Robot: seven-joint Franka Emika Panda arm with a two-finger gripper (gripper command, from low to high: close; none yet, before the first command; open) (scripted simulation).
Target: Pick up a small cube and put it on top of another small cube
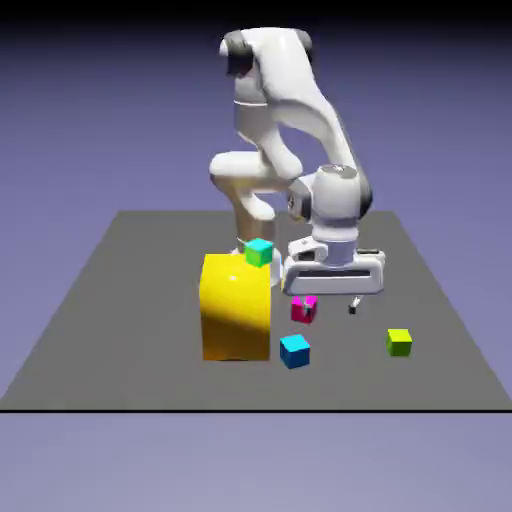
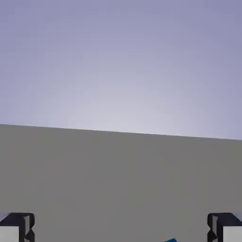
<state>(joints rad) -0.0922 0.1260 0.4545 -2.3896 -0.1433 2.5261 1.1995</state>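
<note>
Blue cube (image 1: 295, 352) is in front of the wide, empty fingers (image 1: 354, 307). Lime cube (image 1: 399, 343) is off to their exterior view's right. Pink cube (image 1: 300, 312) might get bumped b/c it's v. near them.

The small lime yellow-green cube (image 1: 399, 343) sits flat, right of the gripper fingers (image 1: 354, 308) in the exterior view, untouched.

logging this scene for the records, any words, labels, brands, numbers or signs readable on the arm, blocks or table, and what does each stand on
None that can be read: no word, label, brand, number or sign shows on the white arm, the big yellow block, the small cubes or the dark tabletop.
</note>
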